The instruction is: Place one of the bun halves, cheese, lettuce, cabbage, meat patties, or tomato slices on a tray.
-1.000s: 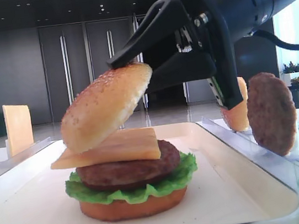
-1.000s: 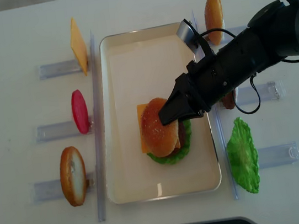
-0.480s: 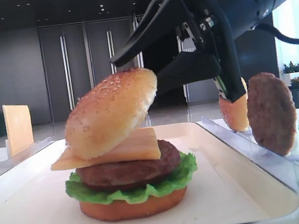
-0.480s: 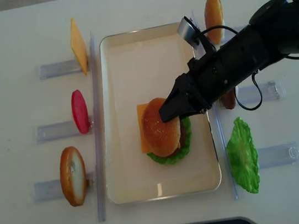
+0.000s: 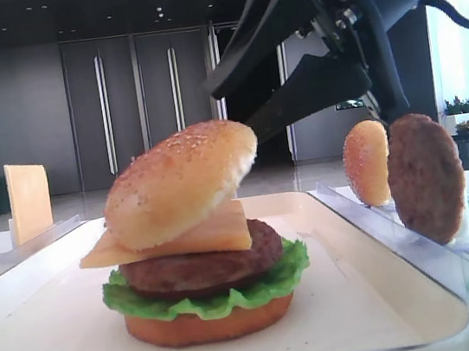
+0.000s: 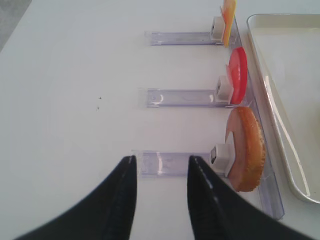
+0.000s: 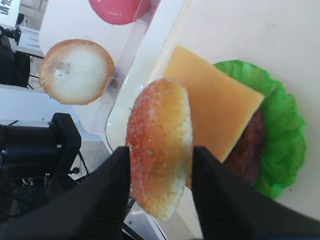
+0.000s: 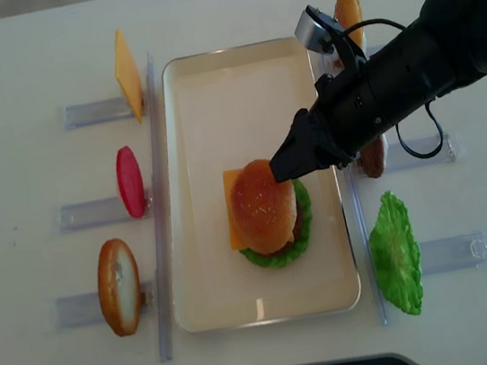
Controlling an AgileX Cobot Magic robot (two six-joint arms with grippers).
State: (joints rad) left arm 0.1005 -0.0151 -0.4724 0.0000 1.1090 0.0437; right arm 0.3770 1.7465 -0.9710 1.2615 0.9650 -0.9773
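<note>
A sesame bun half (image 5: pixel 181 183) lies tilted on top of a stack on the white tray (image 5: pixel 48 341). Under it come cheese (image 5: pixel 216 230), a meat patty (image 5: pixel 204 267), lettuce (image 5: pixel 208 297) and a flat bun base (image 5: pixel 212 323). My right gripper (image 5: pixel 230 115) hangs open around the bun's right edge. In the right wrist view the bun half (image 7: pixel 160 145) shows between the spread fingers (image 7: pixel 112 190). From overhead, the right gripper (image 8: pixel 280 168) is at the bun's (image 8: pixel 263 205) upper right. My left gripper (image 6: pixel 161 160) is open and holds nothing, low over the table left of the tray.
Clear racks flank the tray (image 8: pixel 231 93). On the left stand a cheese slice (image 8: pixel 126 72), a tomato slice (image 8: pixel 130 180) and a bun (image 8: pixel 118 286). On the right are a bun (image 8: pixel 347 14), a patty (image 5: pixel 425 175) and lettuce (image 8: pixel 395 252).
The right gripper's jaws have spread and let the bun half go. The bun has settled lower onto the cheese. The gripper has drawn back to the right.
</note>
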